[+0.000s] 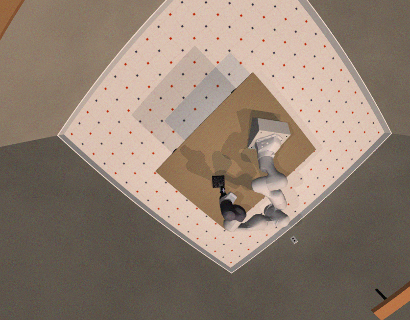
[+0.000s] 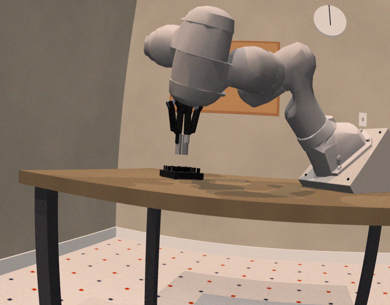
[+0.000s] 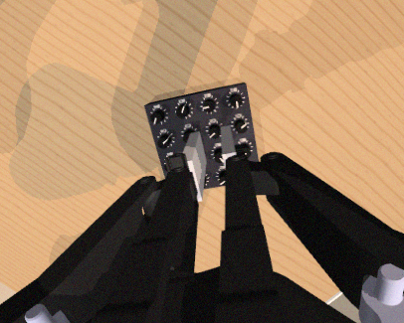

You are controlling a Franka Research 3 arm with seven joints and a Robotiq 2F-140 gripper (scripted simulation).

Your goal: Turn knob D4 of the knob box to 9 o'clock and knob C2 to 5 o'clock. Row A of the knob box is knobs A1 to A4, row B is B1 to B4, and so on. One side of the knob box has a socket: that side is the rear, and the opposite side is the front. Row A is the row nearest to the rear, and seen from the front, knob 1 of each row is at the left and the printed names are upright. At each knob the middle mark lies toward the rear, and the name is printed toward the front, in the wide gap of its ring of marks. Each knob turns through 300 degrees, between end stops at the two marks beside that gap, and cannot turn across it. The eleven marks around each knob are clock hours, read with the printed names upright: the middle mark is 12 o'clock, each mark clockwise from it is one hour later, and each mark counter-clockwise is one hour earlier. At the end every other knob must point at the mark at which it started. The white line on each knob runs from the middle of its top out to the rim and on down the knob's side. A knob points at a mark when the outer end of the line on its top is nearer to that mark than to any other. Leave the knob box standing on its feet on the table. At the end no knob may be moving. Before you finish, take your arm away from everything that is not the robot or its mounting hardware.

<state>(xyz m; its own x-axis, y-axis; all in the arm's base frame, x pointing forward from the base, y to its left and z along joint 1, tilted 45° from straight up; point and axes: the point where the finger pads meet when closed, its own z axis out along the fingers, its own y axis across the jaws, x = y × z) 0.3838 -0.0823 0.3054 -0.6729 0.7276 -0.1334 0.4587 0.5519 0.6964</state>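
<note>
The black knob box [image 1: 218, 181] [image 2: 181, 175] [image 3: 198, 118] stands on the table. In the wrist view the printed names lie above their knobs, so the front faces the top. Knob D4 [image 3: 157, 115] is the top-left knob there, its white line toward the lower left. Knob C2 [image 3: 213, 130] is third from the left in the second row, its line also toward the lower left. My gripper [image 1: 222, 188] [image 2: 181, 154] [image 3: 213, 144] hangs above the box, open by a narrow gap with nothing between the fingertips. The fingers hide parts of the rows nearer to the rear.
The wooden table [image 1: 201, 146] [image 2: 93, 179] carries the box near one edge. The arm's wedge-shaped base [image 1: 272, 125] [image 2: 374, 162] stands away from the box, to its right in the exterior view. Neighbouring knobs stand close around C2. Shadows of the arm fall across the table.
</note>
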